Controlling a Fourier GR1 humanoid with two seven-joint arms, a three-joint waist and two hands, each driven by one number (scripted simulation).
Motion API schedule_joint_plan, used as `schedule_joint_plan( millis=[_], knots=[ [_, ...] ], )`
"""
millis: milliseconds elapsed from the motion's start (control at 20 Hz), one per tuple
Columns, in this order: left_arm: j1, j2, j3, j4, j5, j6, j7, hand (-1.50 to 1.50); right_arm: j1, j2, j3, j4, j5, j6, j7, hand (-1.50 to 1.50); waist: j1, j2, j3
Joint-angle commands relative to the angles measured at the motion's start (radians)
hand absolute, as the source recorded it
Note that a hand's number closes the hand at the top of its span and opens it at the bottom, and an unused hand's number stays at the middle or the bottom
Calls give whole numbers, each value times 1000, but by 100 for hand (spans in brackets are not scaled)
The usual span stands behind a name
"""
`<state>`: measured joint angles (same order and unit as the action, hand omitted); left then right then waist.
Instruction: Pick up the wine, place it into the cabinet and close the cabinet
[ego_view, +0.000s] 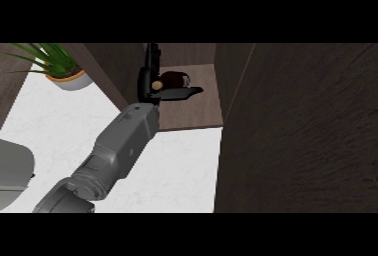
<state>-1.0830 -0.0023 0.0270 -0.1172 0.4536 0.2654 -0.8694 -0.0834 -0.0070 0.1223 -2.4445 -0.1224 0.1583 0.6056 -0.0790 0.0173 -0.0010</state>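
Observation:
The wine bottle (176, 79), dark brown and seen from above, stands on the cabinet's wooden shelf (196, 112). My left hand (153, 82) has reached into the cabinet just left of the bottle. Its fingers (152, 57) point straight toward the back, and its thumb (183, 93) sticks out to the right in front of the bottle's base. The hand is open and touches or nearly touches the bottle. A small tan spot shows where hand and bottle meet. The cabinet door (303, 130) stands open on the right. My right hand does not show.
A potted green plant (63, 70) stands on the white counter (170, 170) at the upper left. A grey rounded shape (15, 170) fills the left edge. The cabinet's dark side wall (111, 70) rises just left of my forearm.

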Motion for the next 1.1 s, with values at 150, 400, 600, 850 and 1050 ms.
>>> schedule_joint_plan(
  millis=[150, 400, 600, 850, 1050],
  knots=[
    [69, 2, -25, -24, 96, -48, -10, -150, -45, 6, -20, -27, -24, -32, 43, -150, 16, -9, 0],
    [129, 2, -129, -91, 175, -38, -1, -150, -27, 7, 43, -13, 4, -58, 16, -150, 10, -14, 0],
    [243, 2, -260, -220, 237, -20, 20, -150, 8, 1, 16, -76, -13, -43, 59, -150, 24, -22, 1],
    [365, 2, -496, -490, 334, 171, 65, -150, -25, -20, 1, -90, 15, -61, 90, -150, 42, -25, 0],
    [471, 2, -627, -708, 343, 313, 109, -150, 77, -35, -76, -50, -59, -1, -40, -150, 70, -24, 2]
  ],
)
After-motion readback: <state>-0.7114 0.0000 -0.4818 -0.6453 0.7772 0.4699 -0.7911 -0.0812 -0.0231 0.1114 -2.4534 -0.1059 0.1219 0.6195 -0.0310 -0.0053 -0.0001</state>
